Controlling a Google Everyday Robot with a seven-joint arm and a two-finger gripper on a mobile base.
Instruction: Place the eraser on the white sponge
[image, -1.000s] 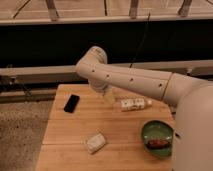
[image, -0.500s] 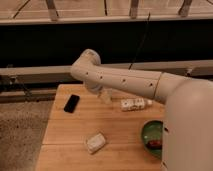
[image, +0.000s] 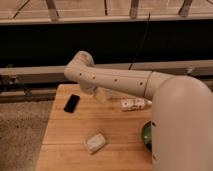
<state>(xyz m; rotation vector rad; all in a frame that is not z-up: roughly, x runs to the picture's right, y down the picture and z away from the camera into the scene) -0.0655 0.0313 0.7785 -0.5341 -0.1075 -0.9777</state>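
Observation:
The eraser is a flat black slab lying on the wooden table at its far left. The white sponge lies nearer the front edge, right of and below the eraser, apart from it. My arm reaches in from the lower right across the back of the table. The gripper hangs below the arm's bend, just right of the eraser and above the table top. It is partly hidden by the arm.
A white patterned bottle lies on its side right of the gripper. A green bowl at the right is mostly hidden behind my arm. A dark wall and metal rails run behind the table. Speckled floor lies to the left.
My arm has swung left, bringing the gripper closer to the eraser and hiding more of the green bowl. Eraser, sponge and bottle have not moved.

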